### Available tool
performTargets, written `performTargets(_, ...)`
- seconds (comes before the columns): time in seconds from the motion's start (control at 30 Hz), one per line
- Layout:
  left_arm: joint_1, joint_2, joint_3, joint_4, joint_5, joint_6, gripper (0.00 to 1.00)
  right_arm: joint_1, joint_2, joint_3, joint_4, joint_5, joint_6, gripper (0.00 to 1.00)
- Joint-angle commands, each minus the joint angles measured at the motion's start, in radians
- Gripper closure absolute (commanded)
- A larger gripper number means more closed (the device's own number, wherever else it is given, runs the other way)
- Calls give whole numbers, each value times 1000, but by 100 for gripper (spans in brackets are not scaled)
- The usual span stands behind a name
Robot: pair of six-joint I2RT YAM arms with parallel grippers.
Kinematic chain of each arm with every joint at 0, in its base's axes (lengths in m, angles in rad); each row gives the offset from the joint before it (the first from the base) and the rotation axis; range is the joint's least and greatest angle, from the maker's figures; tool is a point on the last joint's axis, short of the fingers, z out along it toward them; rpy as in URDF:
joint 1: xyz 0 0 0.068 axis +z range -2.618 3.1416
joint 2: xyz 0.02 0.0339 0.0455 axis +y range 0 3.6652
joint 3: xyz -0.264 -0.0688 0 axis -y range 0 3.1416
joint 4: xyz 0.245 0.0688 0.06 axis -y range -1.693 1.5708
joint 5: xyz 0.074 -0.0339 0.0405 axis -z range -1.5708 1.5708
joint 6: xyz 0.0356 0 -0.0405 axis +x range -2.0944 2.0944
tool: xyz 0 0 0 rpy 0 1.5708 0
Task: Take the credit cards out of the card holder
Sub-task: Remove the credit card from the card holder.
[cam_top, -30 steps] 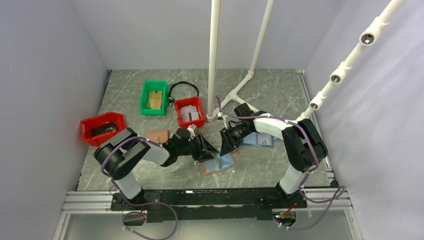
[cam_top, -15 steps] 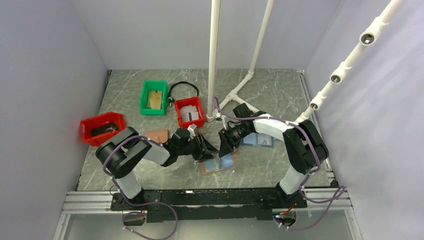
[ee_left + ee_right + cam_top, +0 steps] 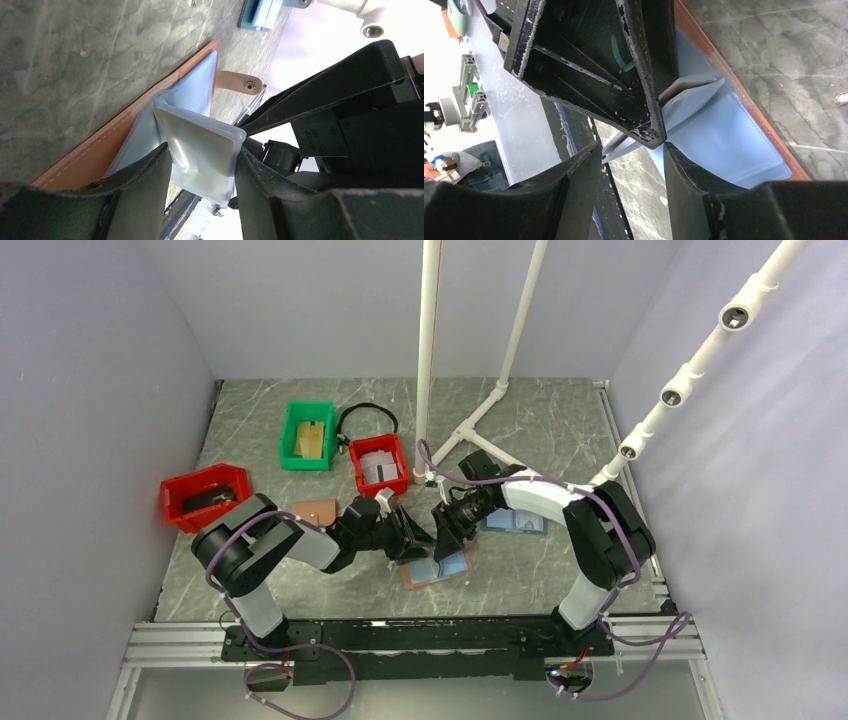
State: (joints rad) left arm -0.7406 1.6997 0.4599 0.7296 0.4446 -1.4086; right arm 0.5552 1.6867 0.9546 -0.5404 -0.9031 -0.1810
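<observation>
The card holder (image 3: pixel 440 569) lies open on the table, brown outside (image 3: pixel 95 152) and light blue inside (image 3: pixel 729 135), its snap tab (image 3: pixel 235 81) sticking out. A clear pocket of it is lifted off the blue lining, and a pale credit card (image 3: pixel 200 150) shows inside. My left gripper (image 3: pixel 202 150) is part open, with this pocket between its fingers. My right gripper (image 3: pixel 633 147) faces it from the other side with its jaws open, straddling the tip of a left finger (image 3: pixel 644 127) and the pocket's corner. In the top view both grippers (image 3: pixel 410 538) (image 3: pixel 446 536) meet over the holder.
Behind stand a small red bin (image 3: pixel 380 465) with pale items, a green bin (image 3: pixel 307 435) and a larger red bin (image 3: pixel 205 495). A brown holder (image 3: pixel 315 510) lies left, an all-blue holder (image 3: pixel 515 522) right. White pipes (image 3: pixel 427 360) rise behind the grippers, and a black cable loop (image 3: pixel 367 415) lies by the bins.
My right gripper has opened wider and shifted a little to the left, toward the holder. The left gripper still has the pocket between its fingers and has not moved.
</observation>
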Motion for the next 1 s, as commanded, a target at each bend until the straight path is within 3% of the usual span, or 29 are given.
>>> performTargets(0.0,3,6,-5,34,6,0,47,-3,3,32,2,54,-6,51)
performTargets(0.4,6,-3,-23,56,5,-4,42,-1,20,30,4,136,0,63)
performTargets(0.97,20,-22,-55,94,11,-9,42,37,40,47,-7,136,-7,59)
